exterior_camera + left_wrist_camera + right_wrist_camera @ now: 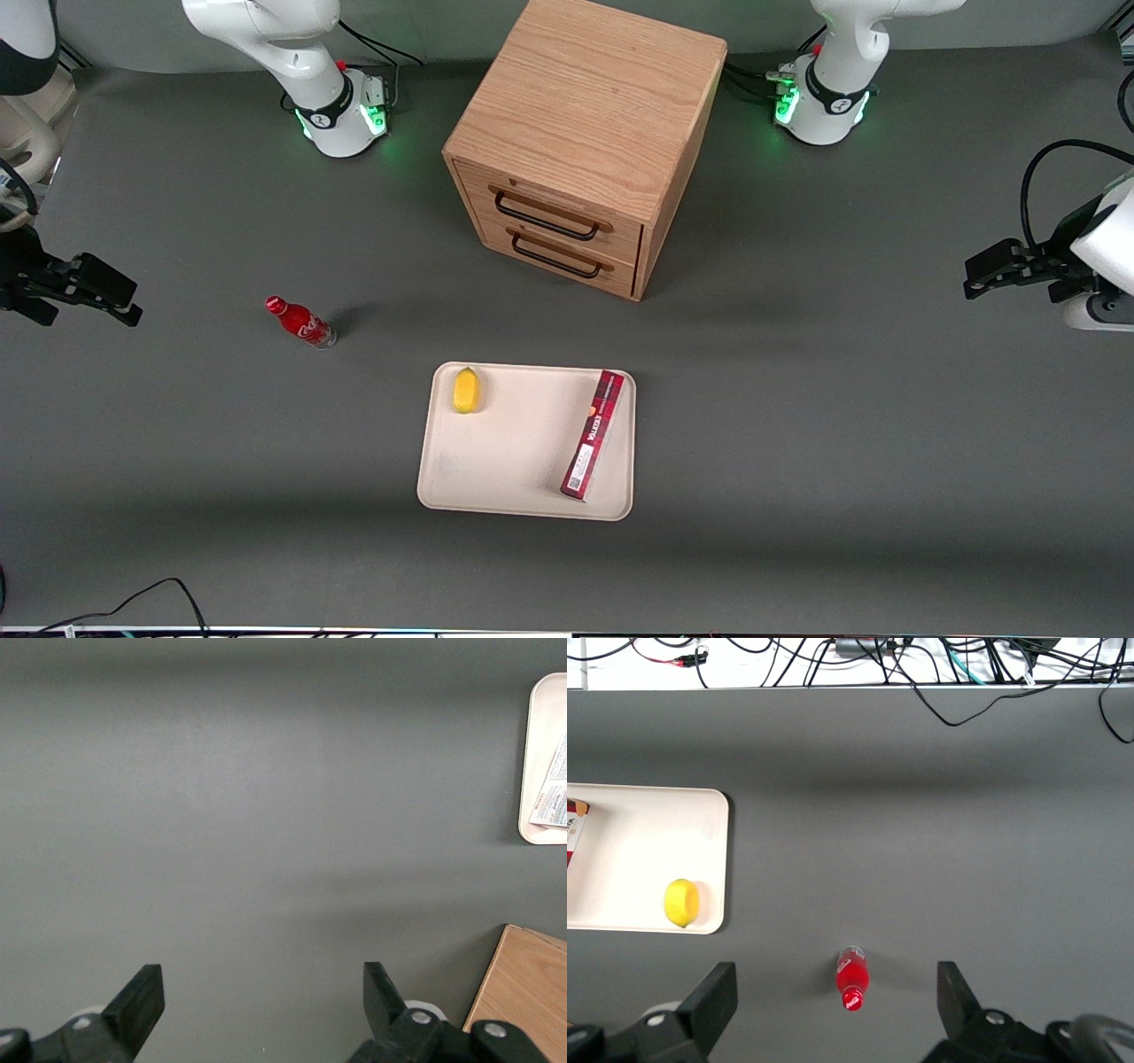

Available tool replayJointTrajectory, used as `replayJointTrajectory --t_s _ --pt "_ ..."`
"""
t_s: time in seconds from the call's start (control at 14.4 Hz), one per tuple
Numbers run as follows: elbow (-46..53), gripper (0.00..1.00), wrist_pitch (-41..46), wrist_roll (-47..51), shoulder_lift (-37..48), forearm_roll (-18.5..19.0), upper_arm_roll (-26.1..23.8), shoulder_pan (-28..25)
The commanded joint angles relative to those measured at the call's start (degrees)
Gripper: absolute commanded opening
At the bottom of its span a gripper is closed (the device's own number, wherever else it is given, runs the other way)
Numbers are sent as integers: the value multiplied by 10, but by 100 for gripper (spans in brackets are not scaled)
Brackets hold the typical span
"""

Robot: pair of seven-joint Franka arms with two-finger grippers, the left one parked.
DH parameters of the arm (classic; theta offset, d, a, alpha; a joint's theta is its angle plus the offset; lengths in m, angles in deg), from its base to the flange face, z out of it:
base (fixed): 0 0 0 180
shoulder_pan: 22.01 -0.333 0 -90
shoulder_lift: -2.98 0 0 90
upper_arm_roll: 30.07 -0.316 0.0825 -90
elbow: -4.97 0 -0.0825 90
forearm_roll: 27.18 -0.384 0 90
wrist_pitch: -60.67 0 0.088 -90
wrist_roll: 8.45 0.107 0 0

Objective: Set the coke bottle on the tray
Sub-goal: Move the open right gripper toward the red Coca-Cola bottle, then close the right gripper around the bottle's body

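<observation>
The coke bottle (pixel 301 322) is small and red with a red cap. It stands upright on the grey table, off the tray, toward the working arm's end and slightly farther from the front camera. The right wrist view shows it from above (pixel 852 979), between the fingers' lines but well below them. The cream tray (pixel 514 461) lies near the table's middle and also shows in the right wrist view (pixel 629 842). My right gripper (pixel 115 297) is open and empty (pixel 835 1001), raised above the table, farther toward the working arm's end than the bottle.
A yellow lemon (pixel 466 390) and a long dark-red box (pixel 594 434) lie on the tray. A wooden two-drawer cabinet (pixel 585 133) stands farther from the front camera than the tray. Cables (pixel 921 665) run along the table's front edge.
</observation>
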Motion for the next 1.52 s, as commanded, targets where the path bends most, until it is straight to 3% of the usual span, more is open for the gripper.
replayJointTrajectory --t_s 0.0,0.42,0.83,1.04,1.32,1.46 --pt "4 100 9 -18 2 -11 8 7" --pt "-4 100 9 -18 -7 -10 5 4" --pt "-77 100 -2 -18 -30 -11 -3 0" --pt "-198 100 -62 -6 5 -11 -26 0" --pt "-423 100 -250 -21 92 -11 -32 7" --pt "-488 98 -294 -30 114 -11 -32 7"
